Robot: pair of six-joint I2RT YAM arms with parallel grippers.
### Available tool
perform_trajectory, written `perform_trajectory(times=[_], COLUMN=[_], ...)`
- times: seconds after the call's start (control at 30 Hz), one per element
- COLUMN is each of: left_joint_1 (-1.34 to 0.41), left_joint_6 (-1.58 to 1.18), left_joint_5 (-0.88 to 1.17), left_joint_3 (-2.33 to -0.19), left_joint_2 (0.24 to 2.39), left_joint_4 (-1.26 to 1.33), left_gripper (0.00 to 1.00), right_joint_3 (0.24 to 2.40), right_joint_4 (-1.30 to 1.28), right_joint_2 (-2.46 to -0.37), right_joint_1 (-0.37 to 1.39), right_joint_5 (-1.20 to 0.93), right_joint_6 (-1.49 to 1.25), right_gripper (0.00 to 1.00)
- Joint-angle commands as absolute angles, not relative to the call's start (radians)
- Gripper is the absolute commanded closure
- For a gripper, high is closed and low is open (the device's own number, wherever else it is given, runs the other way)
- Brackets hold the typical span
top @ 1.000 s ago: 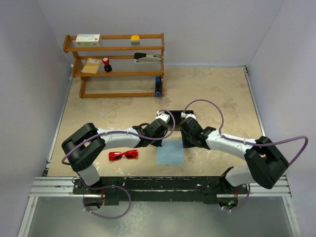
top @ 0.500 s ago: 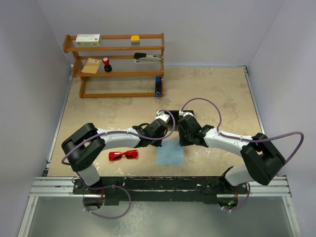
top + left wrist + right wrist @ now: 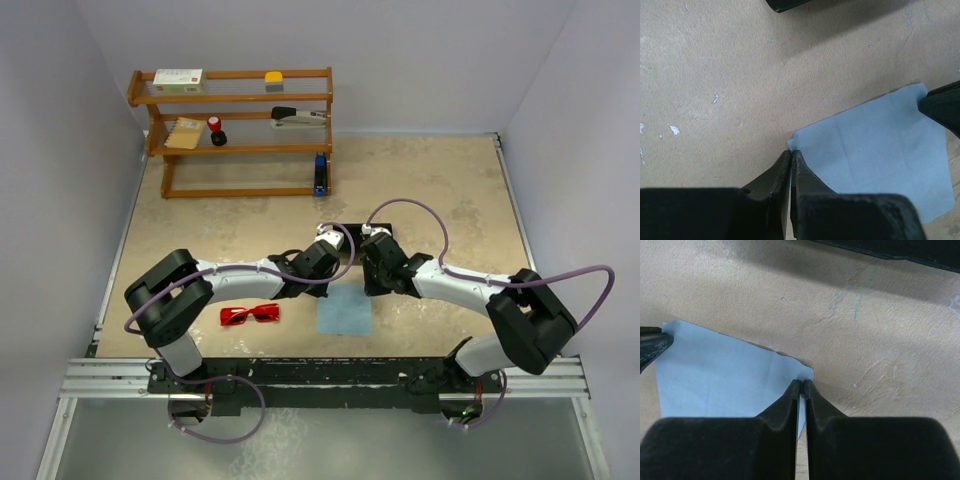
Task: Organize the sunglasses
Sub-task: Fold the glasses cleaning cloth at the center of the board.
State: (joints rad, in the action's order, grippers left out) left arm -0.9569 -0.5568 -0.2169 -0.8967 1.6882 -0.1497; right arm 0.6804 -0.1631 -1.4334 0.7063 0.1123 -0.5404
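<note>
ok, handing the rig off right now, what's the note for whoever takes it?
Left gripper: shut at one far corner of the blue cloth; can't confirm it has hold.
Right gripper: shut on the cloth's other far corner.
Sunglasses: loose on the table, left of the cloth, nothing touching them.
Black case: just beyond the cloth, mostly hidden by the arms.
Done: cloth corners reached.
Left: likely deal with the cloth, then get the sunglasses stowed.
</note>
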Motion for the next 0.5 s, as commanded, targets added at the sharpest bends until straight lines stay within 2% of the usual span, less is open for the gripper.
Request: perform_trajectory(times=[0.0, 0.1, 0.47], left_joint_1=[-0.961, -0.960, -0.962], left_joint_6=[-0.552, -0.552, -0.548], left_joint_5=[-0.231, -0.230, -0.239], left_joint_3=[-0.909, -0.909, -0.931], left_joint_2=[1.644, 1.643, 1.623], left_joint_4=[-0.141, -0.140, -0.158], left_gripper=[1.00, 1.00, 1.00], right_joint_3=[0.703, 0.710, 0.744], right_joint_4=[-0.146, -0.148, -0.176], right_joint_2=[-1.441, -1.445, -1.414], right_joint_1=[0.704, 0.704, 0.704], right_joint_5=[0.115, 0.117, 0.121], right_joint_6=[-0.543, -0.537, -0.496], right_gripper=[0.94, 1.00, 1.00])
